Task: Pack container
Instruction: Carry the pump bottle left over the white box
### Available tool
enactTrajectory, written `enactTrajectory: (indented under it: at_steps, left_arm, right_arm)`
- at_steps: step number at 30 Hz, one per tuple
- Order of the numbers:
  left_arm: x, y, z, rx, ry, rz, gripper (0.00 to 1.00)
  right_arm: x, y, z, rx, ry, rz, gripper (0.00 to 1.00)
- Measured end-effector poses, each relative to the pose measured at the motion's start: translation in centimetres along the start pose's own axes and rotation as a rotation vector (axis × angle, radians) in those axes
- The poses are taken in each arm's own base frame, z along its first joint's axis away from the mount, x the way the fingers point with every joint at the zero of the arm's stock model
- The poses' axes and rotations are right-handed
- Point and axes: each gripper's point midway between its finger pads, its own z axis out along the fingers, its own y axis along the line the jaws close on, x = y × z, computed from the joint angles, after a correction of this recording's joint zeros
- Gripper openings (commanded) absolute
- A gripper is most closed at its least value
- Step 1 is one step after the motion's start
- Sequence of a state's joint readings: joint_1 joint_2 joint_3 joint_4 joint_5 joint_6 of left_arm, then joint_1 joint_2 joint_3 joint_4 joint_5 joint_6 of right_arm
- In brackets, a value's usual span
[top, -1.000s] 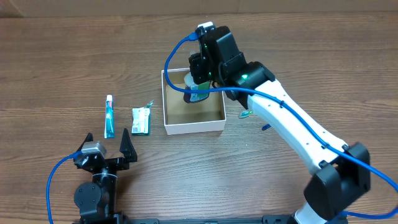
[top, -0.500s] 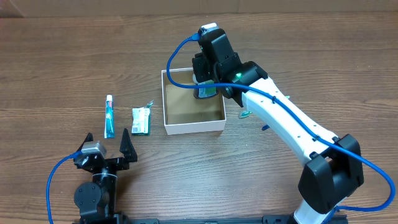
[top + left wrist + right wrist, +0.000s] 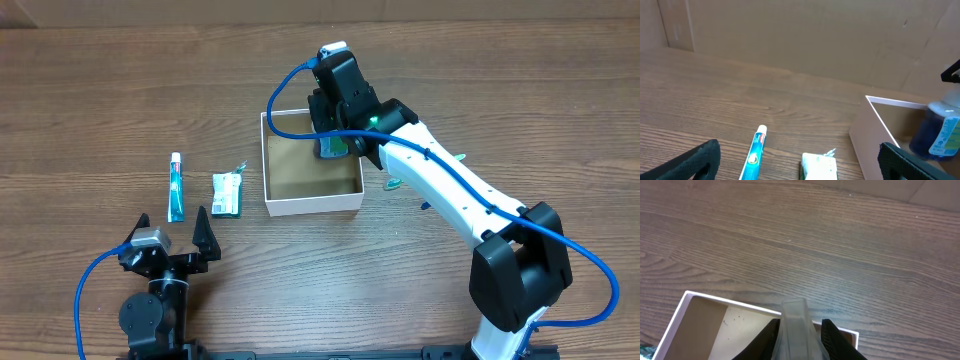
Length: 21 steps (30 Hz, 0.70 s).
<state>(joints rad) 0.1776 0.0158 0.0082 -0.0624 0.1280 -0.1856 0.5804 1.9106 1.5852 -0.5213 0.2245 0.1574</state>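
Overhead view, items as they lie.

1. Container [image 3: 312, 204]: small square box, white walls, brown bottom, just above the middle of the frame on the wooden surface [image 3: 90, 90]. Open side up.

2. My right gripper [image 3: 331, 146]: over the container's upper right corner, pinching a blue bottle [image 3: 333, 147]. In the right wrist view my two dark fingers [image 3: 765, 340] press on either side of the bottle's clear cap [image 3: 794, 317], with the container's white rim below. In the left wrist view the bottle is held tilted at the right edge of the frame, its lower part in view above the container's wall. I cannot tell whether it touches the bottom.

3. My left gripper [image 3: 172, 232]: lower left of the frame, fingers spread wide, nothing between them, well apart from the container.

4. Toothpaste tube [image 3: 176, 187]: white and teal, lying flat, left of the container, cap toward the top of the frame.

5. Green-and-white packet [image 3: 228, 194]: flat, between the tube and the container, touching neither.

6. Small green piece [image 3: 393, 184]: right of the container, partly under my right arm; too hidden to name.
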Motion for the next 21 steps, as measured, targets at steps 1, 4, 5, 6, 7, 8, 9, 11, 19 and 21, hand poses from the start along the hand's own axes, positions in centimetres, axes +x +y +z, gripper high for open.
enactTrajectory:
  at_steps: [1, 4, 5, 6, 7, 8, 9, 11, 19, 21]
  left_arm:
    - [0.0, 0.0, 0.0, 0.0, 0.0, 0.0, 1.0]
    - [0.0, 0.0, 0.0, 0.0, 0.0, 0.0, 1.0]
    - [0.0, 0.0, 0.0, 0.0, 0.0, 0.0, 1.0]
    - [0.0, 0.0, 0.0, 0.0, 0.0, 0.0, 1.0]
    - [0.0, 0.0, 0.0, 0.0, 0.0, 0.0, 1.0]
    - [0.0, 0.0, 0.0, 0.0, 0.0, 0.0, 1.0]
    - [0.0, 0.01, 0.0, 0.0, 0.0, 0.0, 1.0]
    - [0.0, 0.0, 0.0, 0.0, 0.0, 0.0, 1.0]
    - [0.0, 0.0, 0.0, 0.0, 0.0, 0.0, 1.0]
    - [0.0, 0.0, 0.0, 0.0, 0.0, 0.0, 1.0]
  right_arm:
    - [-0.08, 0.03, 0.0, 0.0, -0.003, 0.0, 0.27]
    - [-0.13, 0.0, 0.0, 0.001, -0.006, 0.0, 0.29]
    - [-0.14, -0.02, 0.0, 0.002, -0.006, 0.0, 0.29]
    - [-0.14, -0.03, 0.0, 0.002, -0.006, 0.001, 0.3]
    - [-0.14, -0.04, 0.0, 0.003, -0.006, 0.001, 0.4]
    - [-0.13, -0.06, 0.0, 0.004, -0.005, 0.001, 0.49]
    - [-0.12, -0.06, 0.0, 0.004, -0.005, -0.002, 0.52]
    - [-0.23, -0.09, -0.03, 0.006, -0.008, 0.002, 0.59]
    - [-0.25, -0.2, -0.27, 0.012, 0.002, -0.001, 0.73]
    - [-0.15, -0.23, -0.3, 0.013, 0.006, -0.002, 0.73]
